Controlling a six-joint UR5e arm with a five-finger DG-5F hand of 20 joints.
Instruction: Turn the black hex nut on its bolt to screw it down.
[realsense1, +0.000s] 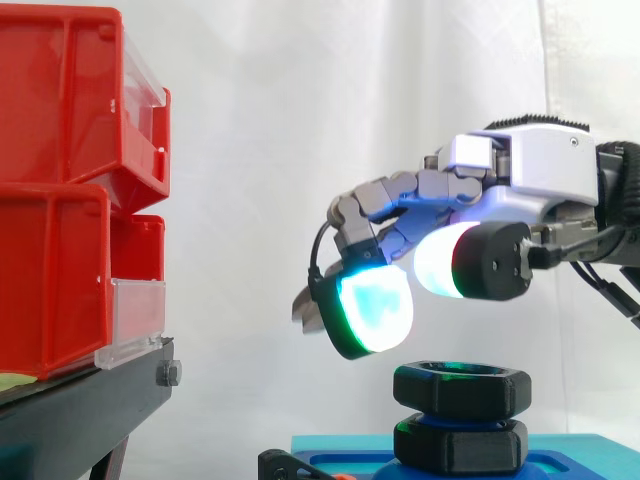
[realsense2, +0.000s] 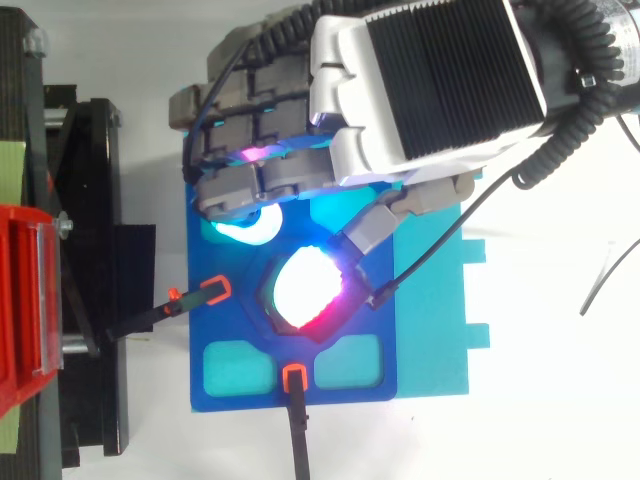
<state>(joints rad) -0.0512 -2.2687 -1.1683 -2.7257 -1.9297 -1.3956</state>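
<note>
From the side, the hand (realsense1: 540, 175) hangs with its fingers curled round nothing. Its glowing pads (realsense1: 372, 308) are just above the black hex nut (realsense1: 460, 388) and not touching it. The nut sits level, its axis upright, over the blue base (realsense1: 335, 447). From above, the thumb pad (realsense2: 305, 290) lies directly over the nut (realsense2: 263, 298), but the hand is held roughly level.

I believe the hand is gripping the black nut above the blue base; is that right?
Not quite. The hand hovers above the black nut with a clear gap, its curled fingers holding nothing, as the side view shows. The nut is above the blue base.
</note>
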